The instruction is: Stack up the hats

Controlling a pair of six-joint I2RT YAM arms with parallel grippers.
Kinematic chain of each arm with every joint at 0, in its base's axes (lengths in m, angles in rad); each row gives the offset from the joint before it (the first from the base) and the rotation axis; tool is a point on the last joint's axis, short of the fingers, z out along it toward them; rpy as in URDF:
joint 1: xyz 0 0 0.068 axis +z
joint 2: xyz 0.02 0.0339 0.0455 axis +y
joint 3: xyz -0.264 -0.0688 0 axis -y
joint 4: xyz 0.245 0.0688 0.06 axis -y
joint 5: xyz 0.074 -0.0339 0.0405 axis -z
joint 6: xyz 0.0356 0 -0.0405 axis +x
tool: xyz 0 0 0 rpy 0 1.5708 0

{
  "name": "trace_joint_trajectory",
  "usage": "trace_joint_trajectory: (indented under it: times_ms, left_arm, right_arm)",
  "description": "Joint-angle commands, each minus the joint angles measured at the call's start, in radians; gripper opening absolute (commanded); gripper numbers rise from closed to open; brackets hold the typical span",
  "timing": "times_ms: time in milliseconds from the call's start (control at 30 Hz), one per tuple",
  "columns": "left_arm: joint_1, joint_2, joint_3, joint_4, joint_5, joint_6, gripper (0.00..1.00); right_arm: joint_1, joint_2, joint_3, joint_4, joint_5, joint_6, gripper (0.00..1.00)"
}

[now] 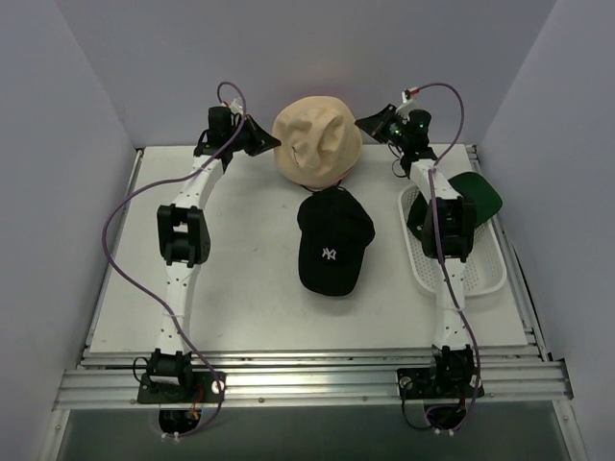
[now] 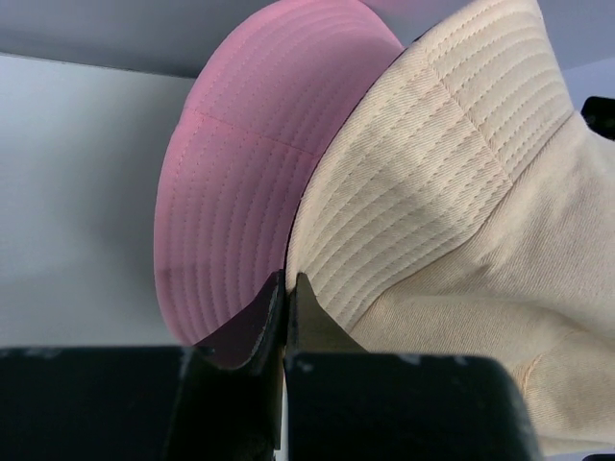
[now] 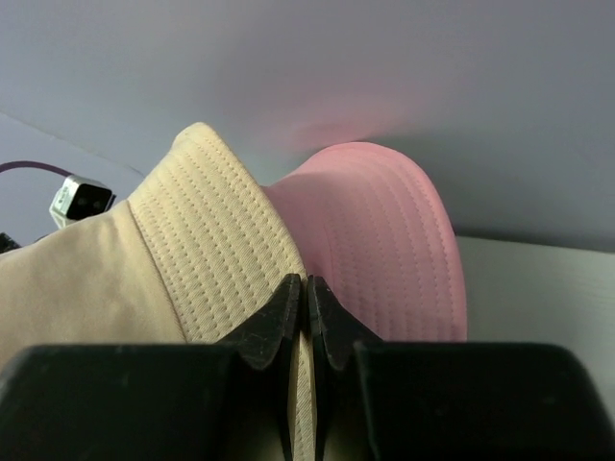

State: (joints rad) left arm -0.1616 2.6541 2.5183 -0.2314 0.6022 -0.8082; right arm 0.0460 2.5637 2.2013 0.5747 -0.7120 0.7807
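Both claws hold the tan bucket hat (image 1: 317, 139) at the back middle of the surface (image 1: 240, 279), one on each side of its brim. The left claw (image 2: 286, 279) is closed tight on the brim's left edge. The right claw (image 3: 305, 280) is closed too, with a strip of tan brim visible running between its tips. The pink bucket hat (image 2: 250, 173) sits right behind and under the tan one. Both wrist views show its brim touching the tan brim, and from above it is almost fully covered. I can't tell if the left claw pinches the pink brim as well. The step in hand looks like seating the tan hat over the pink one. To do it well, lower both sides evenly, keep the brim spread so the crown drops over the pink crown without folding, and release only once it sits square. If pink fabric is caught in the pinch, letting go may drag it crooked. The left arm (image 1: 183, 230) reaches forward along the left side, wrist turned inward toward the hat. The right arm (image 1: 447, 226) mirrors it, stretched over the white tray (image 1: 485, 279), wrist angled in from the right. The black baseball cap (image 1: 332, 245) lies mid-surface just in front of the tan hat. The dark green hat (image 1: 479, 192) rests at the tray's far end, partly behind the right arm. Neither is stacked yet.
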Motion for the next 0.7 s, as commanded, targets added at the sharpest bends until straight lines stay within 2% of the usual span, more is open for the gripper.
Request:
trace_joint_trajectory:
  times_ms: [0,333,667]
  left_arm:
    - [0.017,0.01,0.043,0.015,-0.032,-0.005,0.02]
    - [0.017,0.03,0.034,0.046,-0.047,-0.019,0.02]
    - [0.013,0.069,0.024,0.024,-0.11,-0.005,0.02]
  right_arm:
    - [0.002,0.036,0.092,-0.099,0.071,-0.061,0.0]
    - [0.018,0.108,0.213,-0.298,0.177,-0.167,0.0]
    - [0.041,0.118,0.219,-0.447,0.321,-0.297,0.0]
